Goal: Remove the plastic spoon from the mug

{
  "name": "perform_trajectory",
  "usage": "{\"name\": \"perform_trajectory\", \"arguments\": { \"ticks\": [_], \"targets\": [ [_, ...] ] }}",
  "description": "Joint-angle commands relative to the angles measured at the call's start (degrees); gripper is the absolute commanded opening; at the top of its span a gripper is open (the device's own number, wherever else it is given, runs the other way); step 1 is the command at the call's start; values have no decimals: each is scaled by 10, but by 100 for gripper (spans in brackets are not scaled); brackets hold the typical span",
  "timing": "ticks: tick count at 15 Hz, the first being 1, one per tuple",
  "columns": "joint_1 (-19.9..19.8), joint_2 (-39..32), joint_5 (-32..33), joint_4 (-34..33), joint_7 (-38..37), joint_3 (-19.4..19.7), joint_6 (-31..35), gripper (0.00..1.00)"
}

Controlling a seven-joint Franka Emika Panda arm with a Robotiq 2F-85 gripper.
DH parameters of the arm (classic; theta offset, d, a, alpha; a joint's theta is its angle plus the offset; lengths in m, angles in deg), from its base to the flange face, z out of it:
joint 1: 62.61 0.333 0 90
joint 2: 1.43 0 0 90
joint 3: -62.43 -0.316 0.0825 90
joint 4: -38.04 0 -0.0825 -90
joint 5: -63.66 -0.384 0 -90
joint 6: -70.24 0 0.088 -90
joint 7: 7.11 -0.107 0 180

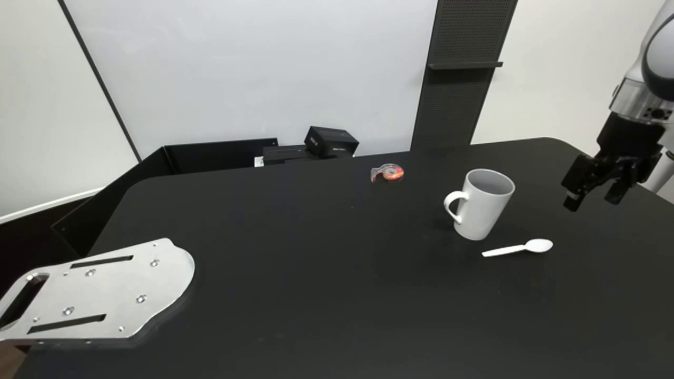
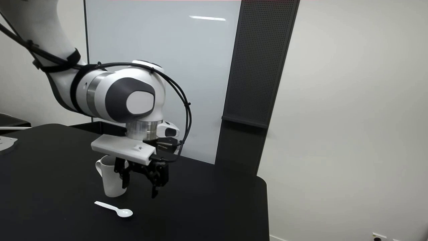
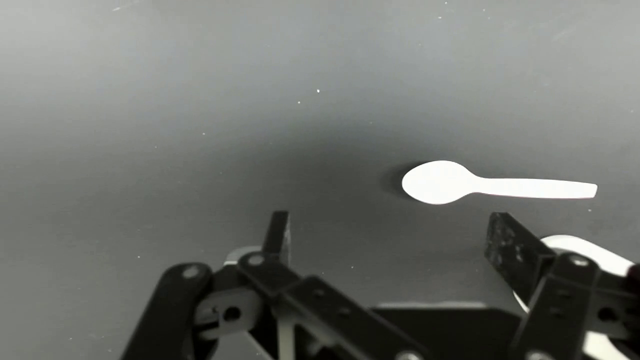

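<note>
Spread wide, the claw (image 3: 390,225) hangs above the black table (image 1: 316,295), gripping nothing, with bare tabletop showing between its fingers in the wrist view. That table has rounded corners. White and jointed, the arm (image 2: 102,97) comes down from the upper left in an exterior view. Along the table's far left edge runs a dark, low-walled trough (image 1: 221,158); at its end a black box (image 1: 331,141) with faint pale lettering sits tilted next to a flatter dark box (image 1: 287,153), and I cannot tell whether either lies inside the trough. Nearer, at the left, is a silver metal plate (image 1: 113,292) cut with slots. The white mug (image 1: 482,205) stands upright on the table, its loop handle pointing left in both exterior views; the pale inner wall shows below the rim, while the floor of it is out of sight. Just beside its base, outside the mug and apart from it, the plastic spoon (image 1: 518,248) lies flat on the table, bowl to the right in both exterior views; in the wrist view that bowl sits ahead of the fingertips, apart from them. Farther back, well apart from the mug, a small clear dispenser (image 1: 378,171) holds a red-orange roll of tape (image 1: 393,172).
</note>
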Motion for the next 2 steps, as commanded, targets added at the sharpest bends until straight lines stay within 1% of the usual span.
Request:
{"name": "perform_trajectory", "arguments": {
  "ticks": [1, 2],
  "targets": [
    [-1, 1, 11, -1, -8, -3, -4, 100],
    [1, 1, 14, -1, -11, -2, -6, 100]
  ]
}}
